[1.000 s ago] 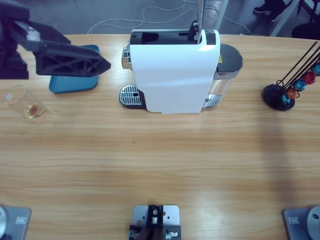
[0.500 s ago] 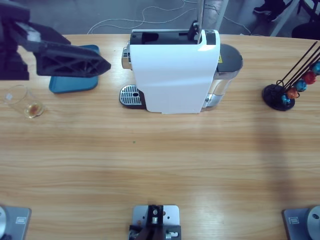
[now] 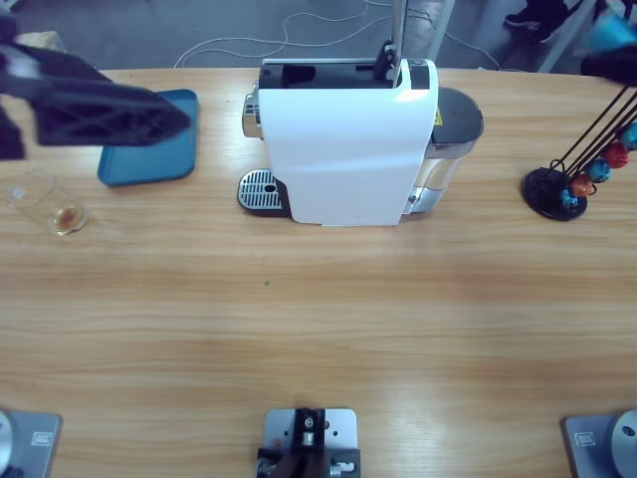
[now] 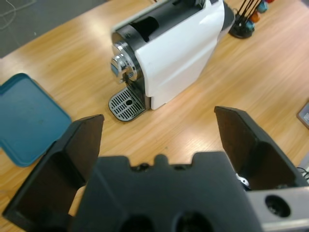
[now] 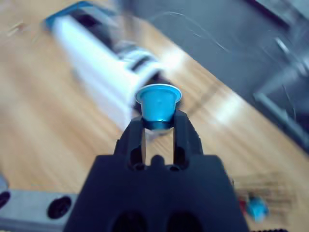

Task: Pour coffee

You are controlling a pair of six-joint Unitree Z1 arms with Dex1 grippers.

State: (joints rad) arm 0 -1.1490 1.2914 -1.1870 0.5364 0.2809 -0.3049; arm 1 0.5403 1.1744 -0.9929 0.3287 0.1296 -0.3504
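Coffee [image 3: 67, 215] in tumbler [image 3: 45, 203] at frame edge; left claw [image 4: 159, 133] wide; right claw [image 5: 158, 126] pinching blue capsule [image 5: 158, 102].

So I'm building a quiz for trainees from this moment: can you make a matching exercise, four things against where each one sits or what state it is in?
Things:
1. blue capsule
2. glass
3. blue tray
4. capsule rack

States or places:
A. lying flat near the table's far left, nothing visible on it
B. standing at the table's right end, holding coloured capsules
C. pinched between the right gripper's fingers
D. on the table by the left edge, a little amber coffee at its bottom

Pairs: 1-C, 2-D, 3-A, 4-B
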